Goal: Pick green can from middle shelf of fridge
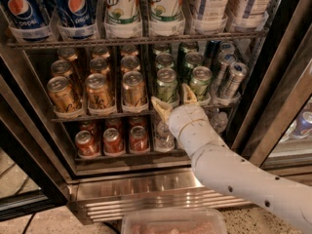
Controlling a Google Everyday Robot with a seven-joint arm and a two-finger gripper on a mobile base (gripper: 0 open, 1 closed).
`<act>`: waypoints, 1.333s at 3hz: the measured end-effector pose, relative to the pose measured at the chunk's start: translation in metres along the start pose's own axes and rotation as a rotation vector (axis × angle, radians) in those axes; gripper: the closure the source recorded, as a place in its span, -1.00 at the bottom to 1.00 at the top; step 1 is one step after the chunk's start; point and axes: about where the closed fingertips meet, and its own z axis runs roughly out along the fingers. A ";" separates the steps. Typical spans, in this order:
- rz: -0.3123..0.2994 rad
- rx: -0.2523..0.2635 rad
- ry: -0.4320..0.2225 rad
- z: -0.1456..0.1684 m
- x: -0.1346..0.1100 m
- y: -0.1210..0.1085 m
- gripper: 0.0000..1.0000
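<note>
Green can: the front green can [167,83] stands upright in its lane on the middle shelf [97,116], just at 12 o'clock from the picture's centre, lid and pull tab facing up.
Why there: the lanes and clear front cups hold each row in file, so the front can is the only one with open sides to take.
Neighbours: a second green can [200,82] at 3 o'clock of it, copper cans [98,90] at 9 o'clock, big cans [122,9] on the rack at 12 o'clock, red cans [113,141] at 7 o'clock.
Gripper: the gripper [174,100] sits at the shelf's front edge, at 5 o'clock of the can's base, not yet around it.
Pincer: spread wide and holding nothing; one finger [162,108] is low at the can's left, the other rises between the two green cans.
Why held so: the spread looks meant to pass either side of the can.
Arm: the white arm [234,174] reaches in from 4 o'clock, above the fridge [146,194] base panel.
</note>
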 end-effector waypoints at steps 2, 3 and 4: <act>0.023 0.004 -0.006 0.010 0.002 0.000 -0.14; 0.039 0.003 -0.005 0.015 0.003 0.002 -0.12; 0.064 -0.014 -0.029 0.031 -0.003 0.009 -0.14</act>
